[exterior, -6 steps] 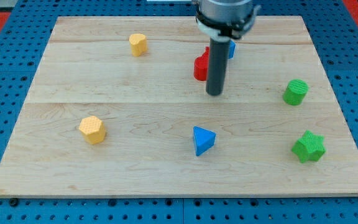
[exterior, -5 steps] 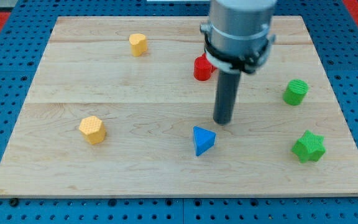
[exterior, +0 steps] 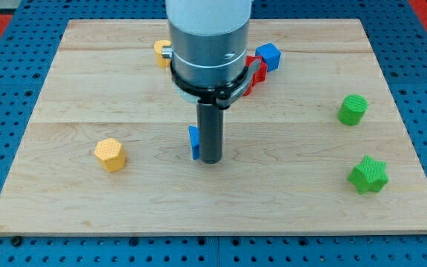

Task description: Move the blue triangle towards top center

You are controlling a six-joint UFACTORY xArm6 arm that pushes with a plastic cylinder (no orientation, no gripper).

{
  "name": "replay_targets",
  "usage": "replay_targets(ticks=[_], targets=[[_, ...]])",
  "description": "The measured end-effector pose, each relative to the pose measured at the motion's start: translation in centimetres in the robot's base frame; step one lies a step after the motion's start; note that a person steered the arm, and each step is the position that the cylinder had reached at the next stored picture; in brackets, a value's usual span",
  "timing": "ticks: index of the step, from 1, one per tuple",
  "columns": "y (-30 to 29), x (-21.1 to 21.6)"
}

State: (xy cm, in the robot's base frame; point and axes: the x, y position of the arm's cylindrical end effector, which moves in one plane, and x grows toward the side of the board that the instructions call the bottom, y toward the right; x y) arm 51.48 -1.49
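The blue triangle (exterior: 194, 142) lies near the board's middle, mostly hidden behind my rod; only its left edge shows. My tip (exterior: 210, 159) rests on the board right against the triangle's right side. The arm's grey body covers the area above it.
A yellow block (exterior: 110, 154) sits at the left, another yellow block (exterior: 159, 52) at the top, half hidden by the arm. A red block (exterior: 253, 75) and a blue cube (exterior: 269, 55) lie at the top right of centre. A green cylinder (exterior: 353, 110) and green star (exterior: 367, 175) are at the right.
My tip swept down from beside the red block, then left. The blue triangle has moved left and up from its earlier spot. The blue cube is now uncovered.
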Motion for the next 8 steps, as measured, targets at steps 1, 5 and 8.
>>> replay_targets(ticks=[1, 5, 8], targets=[[-3.4, -0.7], [-2.6, -6.3], [-1.2, -14.2]])
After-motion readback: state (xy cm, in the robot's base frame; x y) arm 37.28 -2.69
